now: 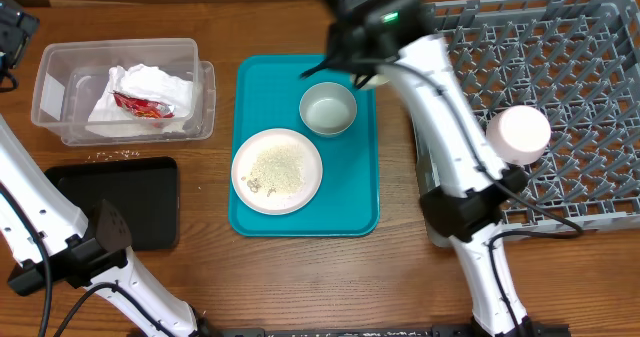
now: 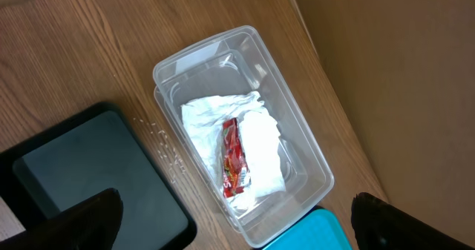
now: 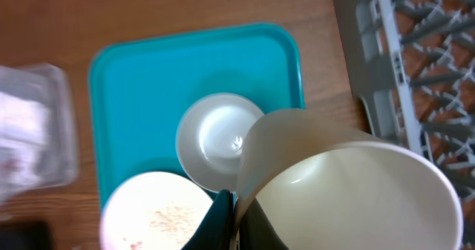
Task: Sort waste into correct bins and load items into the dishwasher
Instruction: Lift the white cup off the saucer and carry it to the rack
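Note:
My right gripper (image 3: 236, 205) is shut on the rim of the small white cup (image 3: 349, 198), holding it tilted above the teal tray's far right side; from overhead only a sliver of the cup (image 1: 377, 78) shows under the arm. The grey bowl (image 1: 327, 108) and the plate (image 1: 277, 170), with rice bits on it, sit on the teal tray (image 1: 350, 207). A pink-white bowl (image 1: 518, 134) lies upside down in the dishwasher rack (image 1: 580, 67). The clear tub (image 2: 297, 153) holds the napkin (image 2: 260, 142) and the red wrapper (image 2: 232, 157). My left gripper (image 2: 241, 222) hangs open above it.
The black tray (image 1: 120, 202) lies at the front left, with a few whitish bits (image 1: 115, 155) scattered on the wood between it and the clear tub. The right arm stretches across the rack's left edge to the teal tray.

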